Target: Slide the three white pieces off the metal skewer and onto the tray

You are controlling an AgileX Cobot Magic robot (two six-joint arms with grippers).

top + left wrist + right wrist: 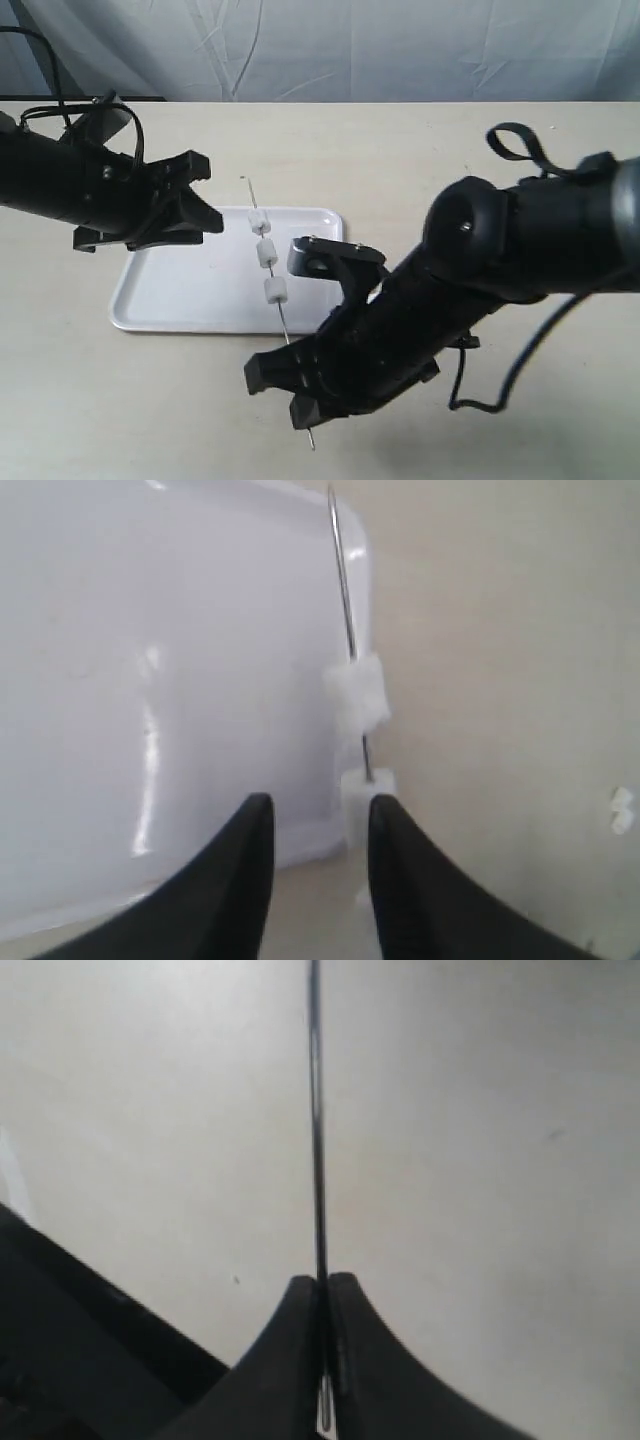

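Our right gripper point(290, 392), low in the middle of the exterior view, is clenched on the metal skewer point(283, 325) near its lower end. The right wrist view shows its fingers point(290, 1350) pressed together with the thin shaft between them. The metal skewer slants up toward the centre of the frame across the right part of the tray point(170, 290), and the three white pieces point(265, 252) are threaded along its upper half, above the tray. Our left gripper point(208, 195), at the left of the frame, is released and holds nothing. Its tips are just beside the topmost piece, though we cannot tell whether they touch it.

The step in hand, we judge, is stripping the pieces. In the left wrist view the metal skewer lies beside one finger, not in the gap, so we should first shift sideways until the jaws straddle it. Then we close lightly behind the pieces, on the right gripper's side, and draw the metal skewer back through. Doing this slowly should drop each piece over the tray and not off its edge.

We count three pieces — only two show plainly in the left wrist view — plus one skewer, one tray and two grippers.
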